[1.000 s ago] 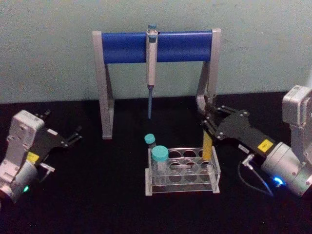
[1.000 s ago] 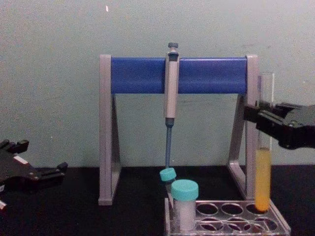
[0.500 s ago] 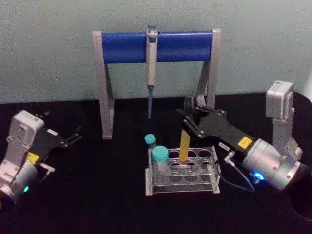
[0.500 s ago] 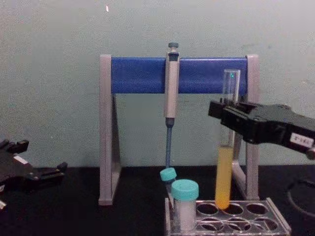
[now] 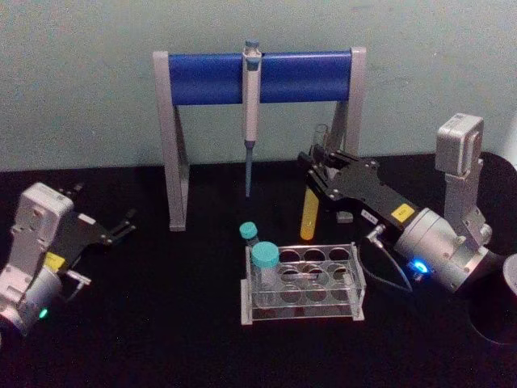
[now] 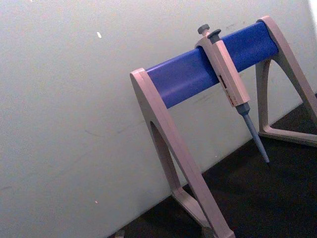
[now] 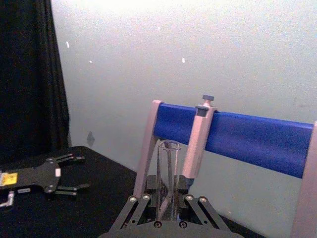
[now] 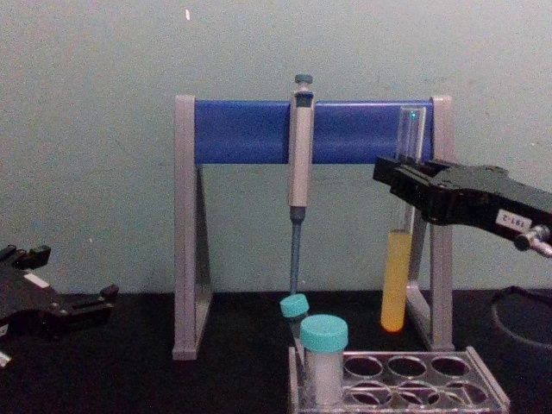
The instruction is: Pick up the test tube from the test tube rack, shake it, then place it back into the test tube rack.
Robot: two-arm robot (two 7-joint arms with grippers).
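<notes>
While the right gripper (image 5: 321,167) is clenched on the test tube (image 5: 308,218), the tube hangs in the air just behind the test tube rack (image 5: 303,284), near the right leg of the pipette stand (image 5: 257,77). Its round bottom is clear of the rack's holes and above the black table (image 5: 178,323).

The tube's long axis runs close to vertical, open mouth up and rounded end down, with a slight lean in the head view. The yellow-orange liquid (image 8: 397,285) fills the lower part. The fingers grip the empty glass above it (a sensible place, since it keeps the weight hanging below the hold).

I judge it light and stiff, but brittle and smooth. A firm, moderate squeeze suits it better than a hard one. With no cap, any shaking should be small and keep the mouth upward. Going back in, the bottom must line up over 1 hole before lowering.

The left gripper (image 5: 125,225) rests at the table's left, fingers spread, well apart from the rack and its 2 teal-capped vials (image 5: 263,260).
</notes>
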